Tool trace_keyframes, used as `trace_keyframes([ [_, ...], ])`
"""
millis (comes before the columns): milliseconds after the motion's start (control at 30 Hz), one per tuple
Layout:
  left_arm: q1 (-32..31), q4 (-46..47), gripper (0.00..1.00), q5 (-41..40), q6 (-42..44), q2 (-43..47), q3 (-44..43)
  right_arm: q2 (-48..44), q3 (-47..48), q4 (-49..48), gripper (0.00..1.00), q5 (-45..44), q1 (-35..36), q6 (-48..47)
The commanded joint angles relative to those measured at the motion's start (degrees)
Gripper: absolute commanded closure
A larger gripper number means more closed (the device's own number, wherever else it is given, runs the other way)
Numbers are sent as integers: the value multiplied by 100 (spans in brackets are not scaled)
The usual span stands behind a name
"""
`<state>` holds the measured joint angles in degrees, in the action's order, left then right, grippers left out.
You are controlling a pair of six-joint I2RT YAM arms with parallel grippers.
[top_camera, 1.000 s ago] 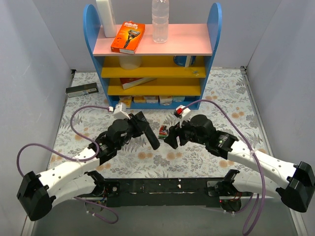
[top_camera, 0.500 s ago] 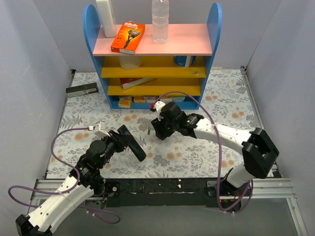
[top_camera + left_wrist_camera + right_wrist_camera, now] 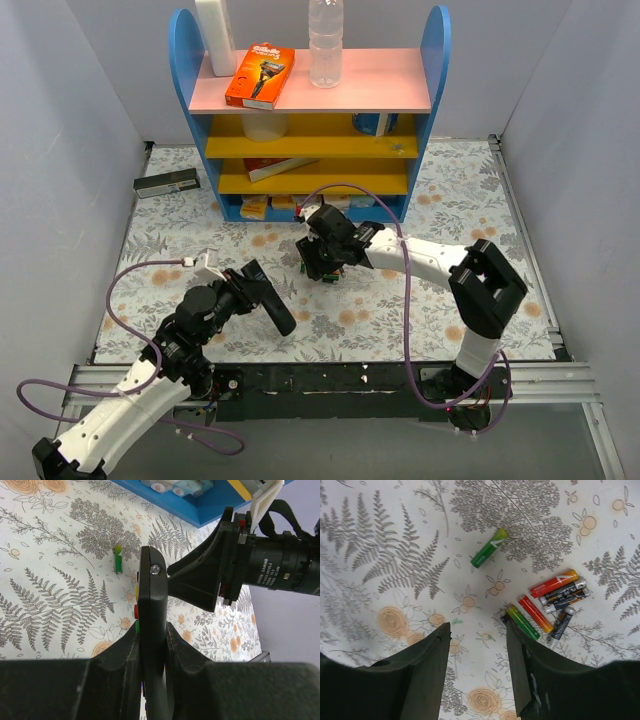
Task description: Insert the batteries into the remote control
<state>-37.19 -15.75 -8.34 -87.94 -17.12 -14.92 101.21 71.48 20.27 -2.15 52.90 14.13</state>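
My left gripper is shut on the slim black remote control, held edge-on with coloured buttons on its left side. From above, the remote sticks out from the left gripper above the floral mat. My right gripper is open and empty, pointing down just over the mat. A cluster of red, green and dark batteries lies just right of its right finger. One green battery lies apart, farther ahead; it also shows in the left wrist view. From above, the right gripper covers the cluster.
A blue shelf unit stands at the back, with an orange razor pack and a clear bottle on top. A dark flat box with a pale label lies at the far left. The right arm's body is close beyond the remote.
The left arm has drawn back toward the near left with the remote. The right arm has swung left and folded, bringing its open gripper down over the batteries.
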Motion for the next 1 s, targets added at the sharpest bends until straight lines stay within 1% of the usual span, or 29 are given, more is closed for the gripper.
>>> trace_keyframes([
  [0, 36, 562, 100, 70, 181, -255, 59, -583, -19, -276, 44, 600, 18, 502],
  [67, 36, 730, 100, -10, 225, -413, 59, -812, -265, -654, 45, 952, 18, 765],
  [100, 36, 905, 100, -1, 242, -580, 59, -1031, -406, -1152, 44, 1319, 27, 1002],
  [133, 28, 985, 100, 16, 260, -686, 42, -1146, -712, -1401, 44, 1488, 44, 1091],
  [200, 28, 1143, 100, 17, 295, -862, -28, -1384, -951, -1806, 44, 1726, 106, 1275],
  [233, 28, 1188, 100, 16, 286, -1002, -46, -1419, -1083, -1964, 44, 1762, 123, 1337],
  [333, 28, 1390, 100, 8, 216, -1091, -38, -1429, -1145, -1966, 44, 1867, 167, 1635],
  [467, 36, 1540, 100, 131, 23, -1187, 6, -1463, -1312, -2605, 44, 2052, 378, 1506],
  [533, 36, 1540, 100, 157, -39, -1232, -63, -1516, -1339, -2686, 43, 2114, 422, 1295],
  [567, 28, 1548, 100, 157, -48, -1249, -90, -1516, -1356, -2686, 43, 2140, 440, 1016],
  [767, 28, 1487, 100, 271, -179, -1425, -213, -1639, -1444, -2678, 41, 2448, 466, 100],
  [800, 36, 1478, 100, 297, -188, -1469, -222, -1657, -1470, -2678, 40, 2535, 466, -275],
  [867, 45, 1461, 100, 350, -145, -1522, -292, -1709, -1523, -2625, 38, 2614, 466, -673],
  [900, 45, 1452, 100, 377, -118, -1557, -319, -1727, -1515, -2520, 37, 2684, 466, -1153],
  [967, 80, 1443, 100, 534, -5, -1688, -398, -1797, -1523, -2257, 32, 2903, 466, -1674],
])
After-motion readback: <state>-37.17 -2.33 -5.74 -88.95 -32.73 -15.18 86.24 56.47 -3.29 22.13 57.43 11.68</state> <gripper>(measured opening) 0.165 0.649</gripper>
